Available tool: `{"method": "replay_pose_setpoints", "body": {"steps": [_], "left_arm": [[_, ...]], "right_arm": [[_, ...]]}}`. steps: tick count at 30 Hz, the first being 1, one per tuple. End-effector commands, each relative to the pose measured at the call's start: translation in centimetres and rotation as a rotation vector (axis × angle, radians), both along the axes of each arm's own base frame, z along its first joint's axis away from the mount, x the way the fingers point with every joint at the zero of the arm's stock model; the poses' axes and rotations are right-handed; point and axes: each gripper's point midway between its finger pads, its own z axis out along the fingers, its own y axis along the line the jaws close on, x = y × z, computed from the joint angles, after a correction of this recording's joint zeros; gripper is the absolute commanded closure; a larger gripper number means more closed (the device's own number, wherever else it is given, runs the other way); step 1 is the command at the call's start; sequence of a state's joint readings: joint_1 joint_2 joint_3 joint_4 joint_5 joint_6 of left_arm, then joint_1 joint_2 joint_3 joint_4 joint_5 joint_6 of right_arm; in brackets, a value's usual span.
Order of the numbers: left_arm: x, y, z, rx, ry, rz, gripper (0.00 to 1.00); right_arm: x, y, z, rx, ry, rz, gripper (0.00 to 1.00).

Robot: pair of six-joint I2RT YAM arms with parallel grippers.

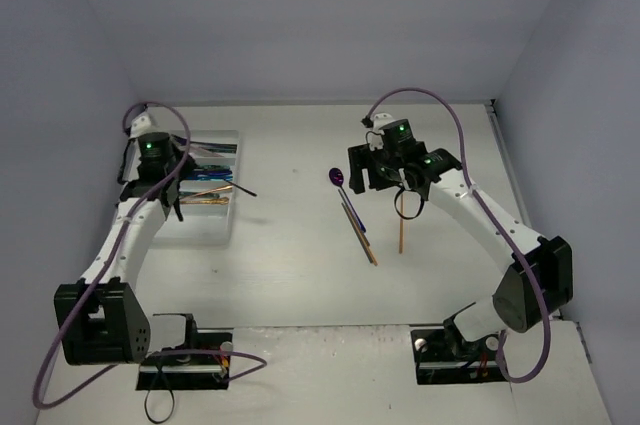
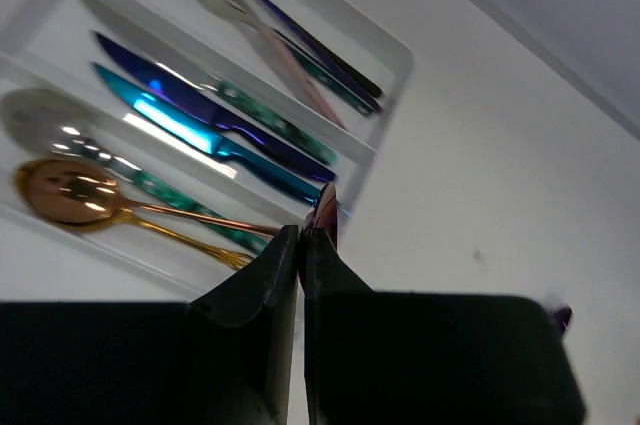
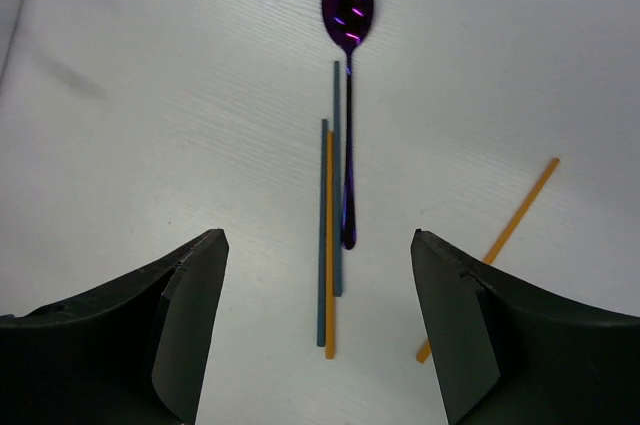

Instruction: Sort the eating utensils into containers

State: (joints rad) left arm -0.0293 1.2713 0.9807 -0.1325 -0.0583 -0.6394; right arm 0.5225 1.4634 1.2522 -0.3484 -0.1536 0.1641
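Left tool (image 2: 302,235) pinches a dark utensil (image 2: 325,211); right tool (image 3: 318,241) gapes wide, empty.

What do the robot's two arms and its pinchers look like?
The left arm and right arm are white tubes with chunky black joints. A thin purple cable loops along each. Near the wrists glow small green lights. The left gripper and right gripper have flat black wedge-shaped fingers.

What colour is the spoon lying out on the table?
The spoon is shiny dark purple. The right wrist view shows it best.
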Motion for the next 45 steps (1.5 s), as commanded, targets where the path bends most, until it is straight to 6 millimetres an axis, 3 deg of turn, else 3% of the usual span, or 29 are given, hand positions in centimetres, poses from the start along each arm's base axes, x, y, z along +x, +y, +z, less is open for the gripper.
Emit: {"method": "replay_pose_setpoints", "body": {"steps": [1,2,7,11,14,17,22,29,34,37,41,45], "left_arm": [[0.5,8.2,1.3,0.007,-0.088,0.241,1.00],[0.5,9.9,0.7,0.005,-0.078,0.284,1.00],[1.4,14.3,-1.0,-0.031,-0.085,0.394,1.00],[2.1,15.7,-3.1,-0.027,-0.047,0.409,1.00],[2.3,15.6,-4.7,-0.025,-0.009,0.396,0.99],[2.0,15.6,-6.0,-0.018,0.024,0.390,0.89],[1.0,15.6,-6.1,0.006,0.056,0.391,0.48],[-1.0,15.3,-4.1,0.055,0.119,0.370,0.38],[-2.5,11.7,-1.4,0.088,0.148,0.233,0.38],[-2.7,7.1,-0.1,0.118,0.144,0.090,0.38],[-3.6,-0.6,0.2,0.113,0.134,-0.109,0.37],[-5.2,-5.5,-0.1,0.105,0.132,-0.229,0.37]], "right_arm": [[0.5,-2.0,1.7,0.059,-0.043,-0.057,0.29],[0.4,-2.1,1.6,0.059,-0.040,-0.059,0.29],[0.0,-2.5,1.4,0.062,-0.034,-0.063,0.28],[-0.1,-2.8,1.2,0.060,-0.030,-0.067,0.28],[-0.1,-2.8,0.9,0.057,-0.025,-0.069,0.28],[0.1,-2.9,0.5,0.049,-0.017,-0.076,0.28],[0.6,-3.3,-0.4,0.023,-0.003,-0.099,0.28],[2.0,-3.3,-2.9,-0.032,0.050,-0.135,0.37],[3.7,-2.9,-5.4,-0.068,0.105,-0.168,0.52],[4.9,-2.2,-6.5,-0.088,0.121,-0.171,0.61],[6.4,-0.7,-8.1,-0.120,0.134,-0.153,0.62],[7.7,0.6,-9.5,-0.145,0.143,-0.134,0.62]]}}
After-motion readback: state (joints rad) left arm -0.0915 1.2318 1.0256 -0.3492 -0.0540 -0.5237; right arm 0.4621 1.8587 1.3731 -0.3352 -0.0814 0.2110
